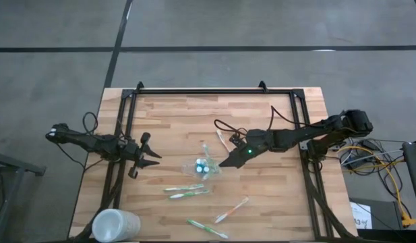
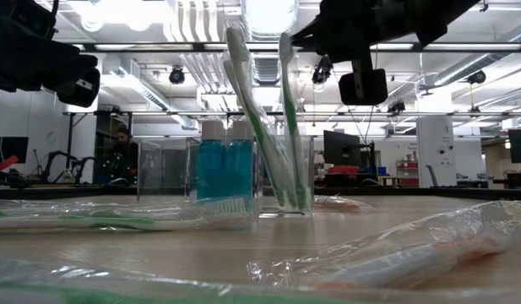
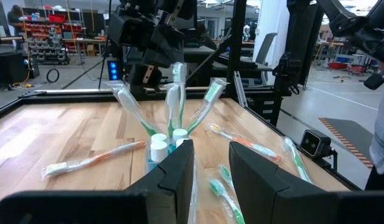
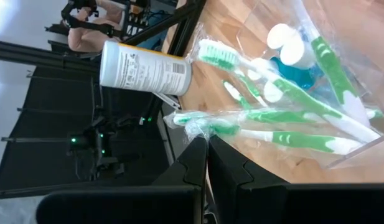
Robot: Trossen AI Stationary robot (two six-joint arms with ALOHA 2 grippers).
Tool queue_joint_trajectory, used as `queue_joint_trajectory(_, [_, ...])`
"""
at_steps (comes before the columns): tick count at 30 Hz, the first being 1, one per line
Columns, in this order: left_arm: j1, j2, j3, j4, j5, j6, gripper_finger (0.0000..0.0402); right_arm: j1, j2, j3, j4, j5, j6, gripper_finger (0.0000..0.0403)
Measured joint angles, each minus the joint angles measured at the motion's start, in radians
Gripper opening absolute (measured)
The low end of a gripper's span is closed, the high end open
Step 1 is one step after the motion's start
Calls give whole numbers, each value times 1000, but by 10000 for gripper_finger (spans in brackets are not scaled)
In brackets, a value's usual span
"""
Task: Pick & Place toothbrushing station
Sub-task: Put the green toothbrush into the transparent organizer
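Note:
The toothbrushing station (image 1: 206,167) is a small clear holder standing on the wooden table near its middle. It holds upright green-and-white toothbrushes (image 2: 281,127) and blue tubes (image 2: 226,169). My right gripper (image 1: 223,163) is shut. It hovers just to the right of the holder, slanting down toward it, with the brushes close in front of its fingertips (image 4: 207,146). I see the wrapped tip of one brush between its fingers. My left gripper (image 1: 156,159) waits at the table's left side, level and open (image 3: 210,165), facing the holder (image 3: 170,146) from a distance.
Wrapped toothbrushes lie loose on the table: two green ones (image 1: 186,191) in front of the holder, an orange one (image 1: 231,210), another green one (image 1: 208,228) near the front edge, and one (image 1: 223,140) behind the holder. A frosted white cup (image 1: 115,226) sits at the near left corner.

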Motion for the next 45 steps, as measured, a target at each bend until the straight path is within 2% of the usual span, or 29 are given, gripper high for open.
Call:
queue_joint_trajectory(16, [0, 0, 0, 0, 0, 0, 108, -1, -2, 0, 2, 22, 3, 14])
queue_joint_trajectory(28, [0, 0, 0, 0, 0, 0, 108, -2, -15, 4, 10, 26, -43, 113])
queue_joint_trajectory(33, [0, 0, 0, 0, 0, 0, 108, -4, -26, 6, 10, 30, -76, 142])
queue_joint_trajectory(45, [0, 0, 0, 0, 0, 0, 108, -4, -168, 6, -52, 259, -272, 155])
